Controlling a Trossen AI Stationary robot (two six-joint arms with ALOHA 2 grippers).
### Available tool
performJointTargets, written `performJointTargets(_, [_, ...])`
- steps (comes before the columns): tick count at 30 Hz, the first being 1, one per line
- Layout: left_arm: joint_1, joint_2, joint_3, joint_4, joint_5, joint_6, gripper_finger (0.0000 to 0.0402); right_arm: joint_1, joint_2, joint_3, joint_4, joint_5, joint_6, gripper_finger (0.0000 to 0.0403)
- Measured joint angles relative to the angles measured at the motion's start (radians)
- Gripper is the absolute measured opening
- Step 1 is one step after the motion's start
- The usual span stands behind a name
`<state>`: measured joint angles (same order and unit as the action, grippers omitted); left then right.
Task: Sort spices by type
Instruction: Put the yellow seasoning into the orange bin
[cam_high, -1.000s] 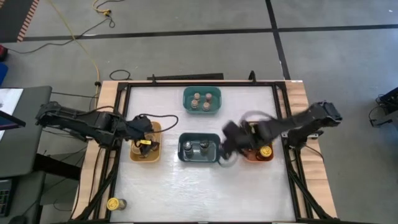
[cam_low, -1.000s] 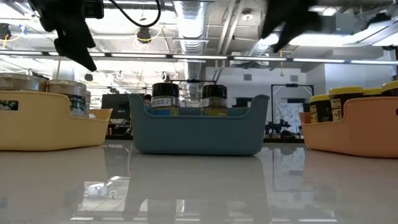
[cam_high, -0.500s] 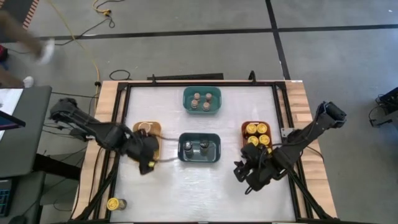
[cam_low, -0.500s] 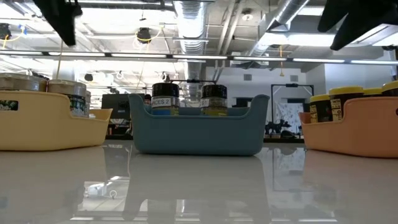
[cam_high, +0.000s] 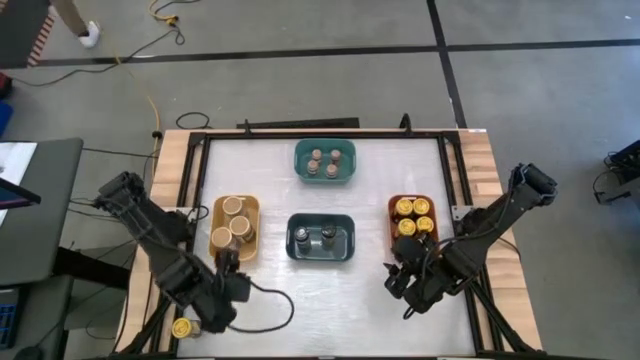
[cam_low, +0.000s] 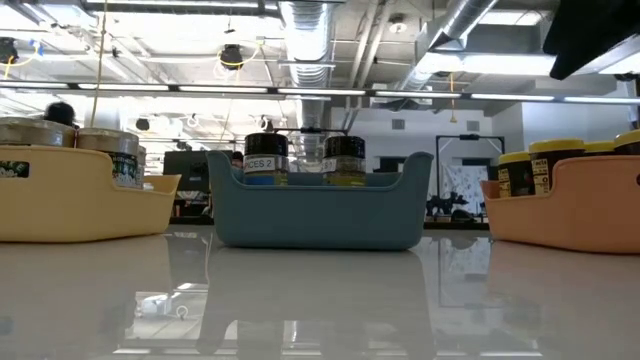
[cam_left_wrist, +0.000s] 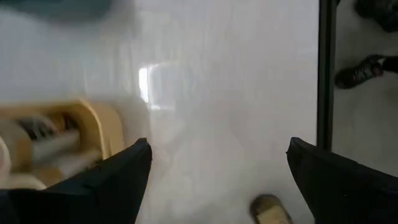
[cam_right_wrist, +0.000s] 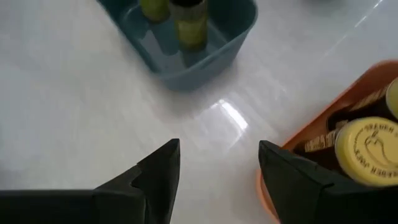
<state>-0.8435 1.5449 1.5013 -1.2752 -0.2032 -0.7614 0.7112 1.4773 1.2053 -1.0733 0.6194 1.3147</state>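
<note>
Spice jars stand sorted in bins: brown-topped ones in the teal bin (cam_high: 325, 160), three tan-topped in the yellow bin (cam_high: 235, 228), two dark-lidded in the dark-blue bin (cam_high: 321, 237), and yellow-lidded ones in the orange bin (cam_high: 413, 222). One yellow-lidded jar (cam_high: 183, 327) lies loose at the table's near-left corner; it also shows in the left wrist view (cam_left_wrist: 270, 208). My left gripper (cam_high: 215, 305) (cam_left_wrist: 217, 180) hangs open just beside and above that jar. My right gripper (cam_high: 398, 283) (cam_right_wrist: 217, 168) is open over bare table, nearer than the orange bin.
Black frame rails run along the table's left and right sides (cam_high: 185, 200). A black cable (cam_high: 265, 305) trails from the left arm over the table's near part. Bare white tabletop (cam_high: 320, 300) lies between the two grippers.
My left gripper has swung from above the yellow bin toward the table's near-left corner, close to the loose yellow-lidded jar, turning as it went and staying open. My right gripper has moved from between the dark-blue and orange bins toward the near edge, then held still.
</note>
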Motion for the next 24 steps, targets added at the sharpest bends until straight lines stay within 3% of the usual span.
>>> performJointTargets(9, [-0.064, 0.012, 0.0, -0.033, -0.002, -0.34, 0.0359, -0.048, 0.0, 0.0, 0.003, 0.016, -0.062, 0.0244])
performJointTargets(24, [-0.159, 0.012, 0.0, -0.082, 0.133, -0.507, 0.0356, -0.124, 0.0, 0.001, 0.008, 0.021, -0.094, 0.0244])
